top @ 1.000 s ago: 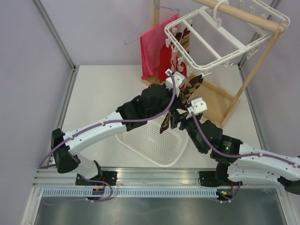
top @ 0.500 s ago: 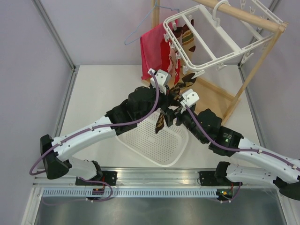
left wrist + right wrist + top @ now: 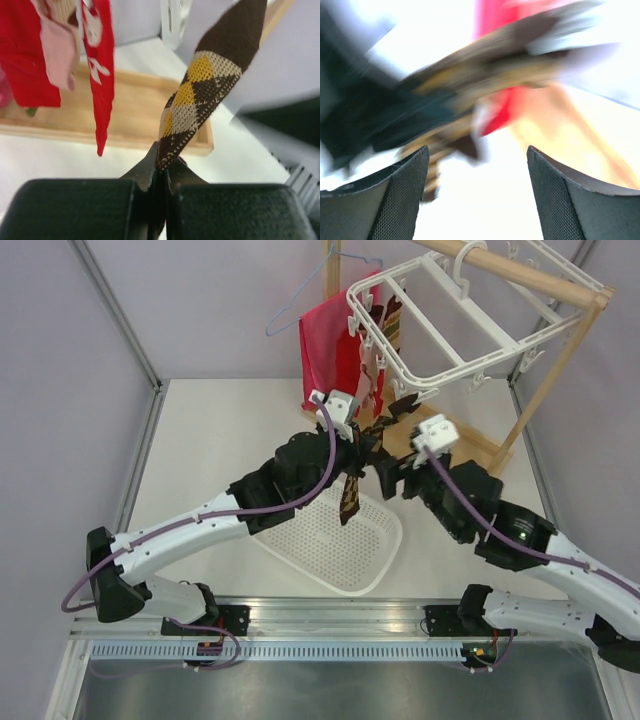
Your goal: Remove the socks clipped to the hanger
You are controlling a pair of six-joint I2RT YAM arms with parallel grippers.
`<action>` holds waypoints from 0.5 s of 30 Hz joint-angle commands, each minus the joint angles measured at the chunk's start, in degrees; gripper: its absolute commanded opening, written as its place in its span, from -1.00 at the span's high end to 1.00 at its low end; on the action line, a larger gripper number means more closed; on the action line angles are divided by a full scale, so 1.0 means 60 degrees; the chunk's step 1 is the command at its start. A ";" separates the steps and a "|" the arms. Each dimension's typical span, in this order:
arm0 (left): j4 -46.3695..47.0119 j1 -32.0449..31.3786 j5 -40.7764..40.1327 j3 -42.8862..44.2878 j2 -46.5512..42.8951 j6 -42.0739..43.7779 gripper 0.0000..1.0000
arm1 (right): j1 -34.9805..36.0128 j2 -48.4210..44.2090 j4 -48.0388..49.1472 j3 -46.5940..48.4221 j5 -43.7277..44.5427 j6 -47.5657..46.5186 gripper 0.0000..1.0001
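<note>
The left hand point(image 3: 160, 172) is clenched on the argyle sock point(image 3: 200, 95) partway along. The sock runs taut to the upper right of the left wrist view, judged a pull away from the hanger point(image 3: 365, 325). Whether its clip has let go cannot be told. The right hand point(image 3: 477, 192) is released and empty, just right of the sock. A basket point(image 3: 340, 550) lies on the bench beneath. A red sock point(image 3: 102, 75) and a pink sock point(image 3: 57, 55) hang at upper left, near the pull path.

The sock point(image 3: 349, 498) is hanging over the basket point(image 3: 330, 555), before the hanger point(image 3: 360, 325), which is hanging on the stand point(image 3: 520, 270) behind.
</note>
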 commanded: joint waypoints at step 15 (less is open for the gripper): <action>-0.1163 -0.0543 0.0021 0.0087 0.0788 0.0221 0.95 | -0.0626 -0.1675 -0.0509 0.1677 0.4807 0.0454 -0.63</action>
